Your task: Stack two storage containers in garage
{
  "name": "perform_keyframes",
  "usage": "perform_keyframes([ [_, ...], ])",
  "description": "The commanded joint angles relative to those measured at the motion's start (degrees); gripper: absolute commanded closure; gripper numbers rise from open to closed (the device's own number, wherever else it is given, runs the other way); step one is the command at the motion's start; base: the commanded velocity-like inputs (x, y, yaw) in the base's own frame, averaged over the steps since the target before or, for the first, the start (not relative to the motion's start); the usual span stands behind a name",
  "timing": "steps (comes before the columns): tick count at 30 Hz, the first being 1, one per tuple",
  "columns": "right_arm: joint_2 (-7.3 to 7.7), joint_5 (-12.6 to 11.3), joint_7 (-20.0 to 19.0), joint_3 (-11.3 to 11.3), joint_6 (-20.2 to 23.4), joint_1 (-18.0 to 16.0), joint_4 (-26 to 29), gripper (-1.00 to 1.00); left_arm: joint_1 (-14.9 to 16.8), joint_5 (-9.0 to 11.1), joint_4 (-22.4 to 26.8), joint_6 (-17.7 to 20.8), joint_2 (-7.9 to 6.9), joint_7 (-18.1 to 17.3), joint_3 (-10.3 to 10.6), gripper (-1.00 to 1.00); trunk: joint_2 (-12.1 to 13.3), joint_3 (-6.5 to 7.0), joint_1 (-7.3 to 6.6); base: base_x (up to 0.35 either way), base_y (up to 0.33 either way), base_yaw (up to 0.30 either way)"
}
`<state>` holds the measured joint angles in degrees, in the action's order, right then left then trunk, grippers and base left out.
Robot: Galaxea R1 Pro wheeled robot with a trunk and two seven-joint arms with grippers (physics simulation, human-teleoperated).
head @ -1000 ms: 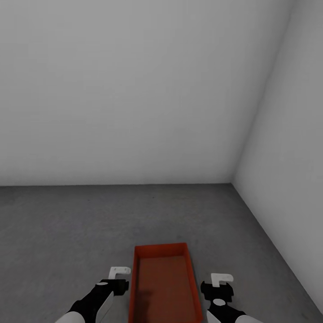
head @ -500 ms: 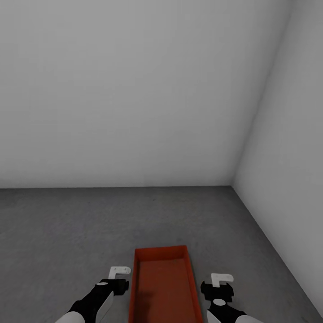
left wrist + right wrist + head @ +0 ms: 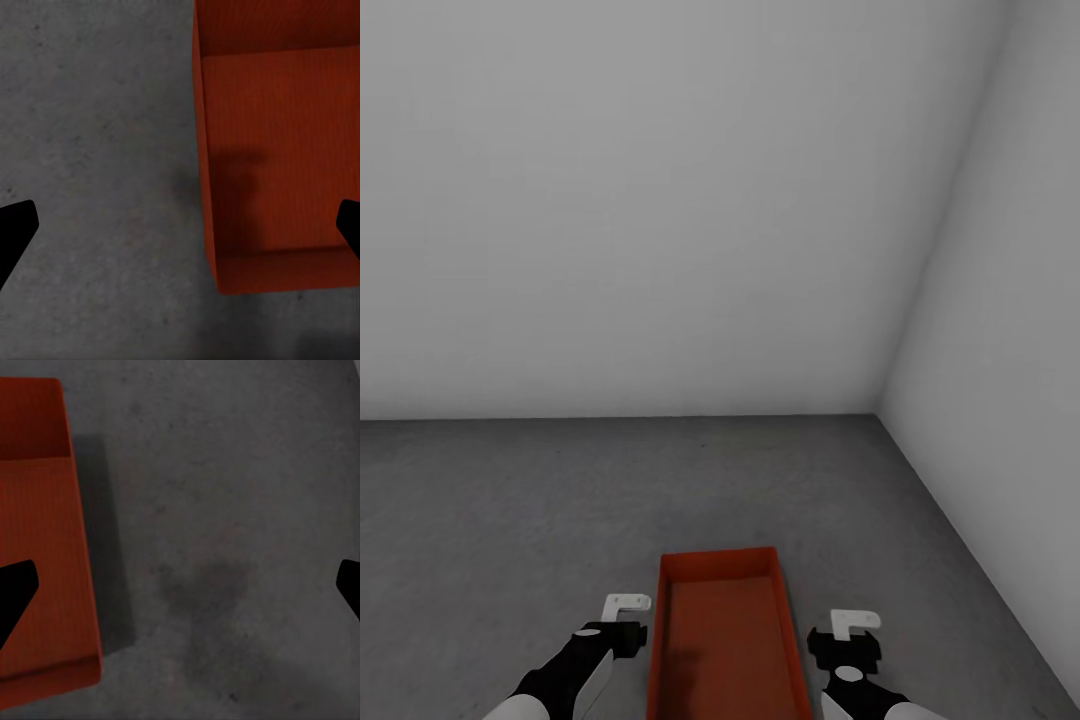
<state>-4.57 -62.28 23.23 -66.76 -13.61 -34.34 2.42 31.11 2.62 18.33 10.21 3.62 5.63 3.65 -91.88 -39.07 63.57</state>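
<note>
The storage container (image 3: pixel 726 640) is plain red-orange. The floor (image 3: pixel 510 520) is dark grey and faintly mottled. The walls (image 3: pixel 640 200) are plain grey-white.

One storage container (image 3: pixel 726 640) sits on the floor (image 3: pixel 510 520) between both arms.

Dark grey mottled floor (image 3: pixel 510 520), one red-orange storage container (image 3: pixel 725 640) resting on it

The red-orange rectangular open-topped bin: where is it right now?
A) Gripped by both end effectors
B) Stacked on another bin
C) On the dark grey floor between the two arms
C: the red-orange rectangular open-topped bin sits on the dark grey floor, with both end effectors open beside it.
</note>
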Motion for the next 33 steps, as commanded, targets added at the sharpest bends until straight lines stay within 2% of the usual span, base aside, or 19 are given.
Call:
perform_keyframes([
  [1,0.00,-0.6,0.2,-0.5,-0.1,0.0,0.0,-1.00,0.0,0.3,0.1,0.3,-0.02,0.3,0.4,-1.00,0.0,-0.05,0.00,0.000,0.000,0.000],
  [7,-0.15,-0.7,1.8,-0.5,-0.1,0.0,0.0,-1.00,0.0,0.3,0.1,0.3,-0.02,0.3,0.4,-1.00,0.0,-0.05,0.00,0.000,0.000,-0.180],
  [21,-0.09,-0.7,2.1,-0.6,-0.1,0.0,0.0,-1.00,0.0,0.3,0.1,0.1,-0.03,0.4,0.4,-1.00,0.0,-0.05,0.00,0.000,0.000,-0.280],
  [26,-0.09,-0.7,2.1,-0.6,-0.2,0.0,0.0,-1.00,0.0,0.3,0.1,0.1,-0.10,0.5,0.5,-1.00,0.0,-0.05,0.00,-0.002,0.000,-0.077],
  [33,-0.09,-0.7,2.1,-0.7,-0.2,0.0,0.0,-1.00,0.0,0.4,0.1,0.3,-0.07,0.6,0.3,-1.00,0.0,-0.05,0.00,-0.276,0.000,-0.001],
])
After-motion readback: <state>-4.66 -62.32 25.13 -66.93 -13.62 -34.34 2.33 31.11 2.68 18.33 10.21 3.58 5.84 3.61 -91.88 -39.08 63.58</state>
